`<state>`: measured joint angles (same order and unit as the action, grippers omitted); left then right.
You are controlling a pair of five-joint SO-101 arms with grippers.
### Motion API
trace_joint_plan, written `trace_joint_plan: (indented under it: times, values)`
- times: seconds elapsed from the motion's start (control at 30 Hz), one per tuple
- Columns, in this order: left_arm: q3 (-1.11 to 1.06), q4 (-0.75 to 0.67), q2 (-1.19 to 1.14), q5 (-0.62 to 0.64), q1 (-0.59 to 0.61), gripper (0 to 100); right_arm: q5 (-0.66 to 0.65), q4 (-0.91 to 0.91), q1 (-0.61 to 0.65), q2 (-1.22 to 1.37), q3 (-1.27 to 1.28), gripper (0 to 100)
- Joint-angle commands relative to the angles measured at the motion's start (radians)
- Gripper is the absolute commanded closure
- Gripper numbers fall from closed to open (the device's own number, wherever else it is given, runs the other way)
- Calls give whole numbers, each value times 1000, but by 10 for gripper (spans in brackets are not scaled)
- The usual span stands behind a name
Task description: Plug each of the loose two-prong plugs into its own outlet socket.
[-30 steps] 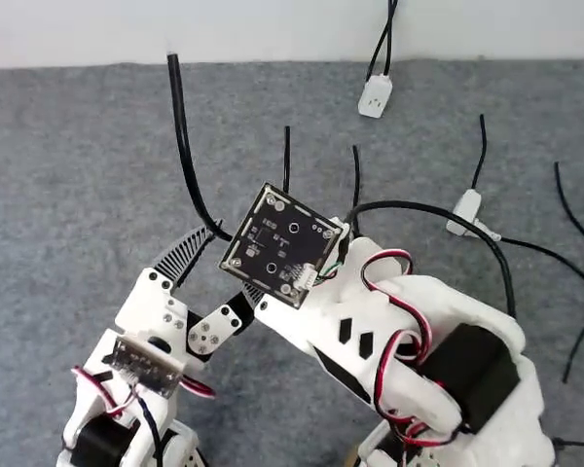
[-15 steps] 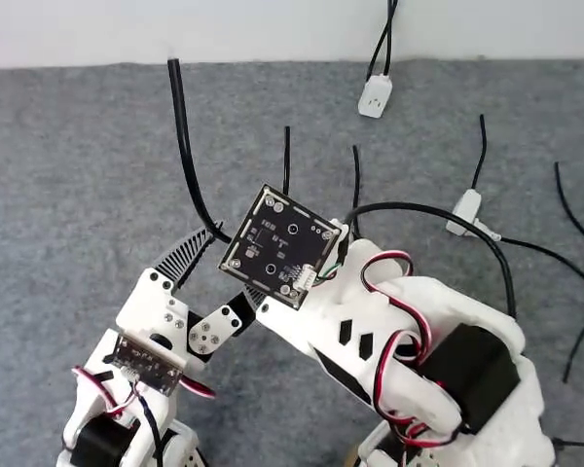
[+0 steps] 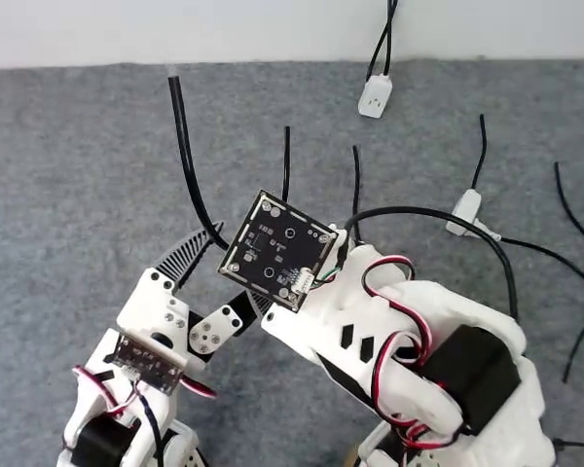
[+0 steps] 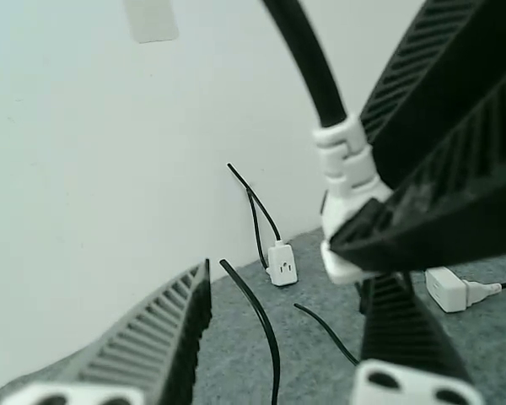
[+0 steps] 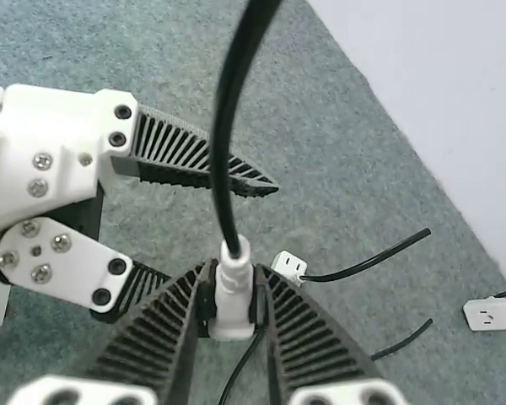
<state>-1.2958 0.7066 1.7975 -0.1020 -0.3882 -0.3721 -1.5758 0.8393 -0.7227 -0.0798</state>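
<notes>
High view: fixed, overhead, looking steeply down on the carpet (image 3: 78, 195), wall (image 3: 175, 29) at upper edge. Wrist views: close, each looking along its own jaws, the left toward the wall, the right down across the carpet; both share the plug (image 4: 347, 194) and a socket (image 4: 280, 263).

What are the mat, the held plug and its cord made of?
Mat: grey felt or low-pile carpet, judging by its fuzzy, speckled matte surface.
Plug: white moulded plastic, smooth with a slight sheen.
Cord: probably a black rubber or PVC jacket; it is smooth, shows a glossy highlight and curves freely.
</notes>
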Motion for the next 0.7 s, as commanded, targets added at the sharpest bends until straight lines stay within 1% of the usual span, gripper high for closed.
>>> trace_joint_plan:
  times: [0.0,0.2,0.3,0.4,0.67]
  values:
    - [51,3,15,9,12,731,3,-15,-1,-35,5,991]
    - [51,3,15,9,12,731,2,-10,-4,-140,101,991]
    - [51,3,15,9,12,731,2,-4,-53,-191,167,991]
    - [50,3,15,9,12,731,-31,-2,-90,-240,210,991]
    - [47,3,12,9,12,731,-32,18,-96,-318,299,991]
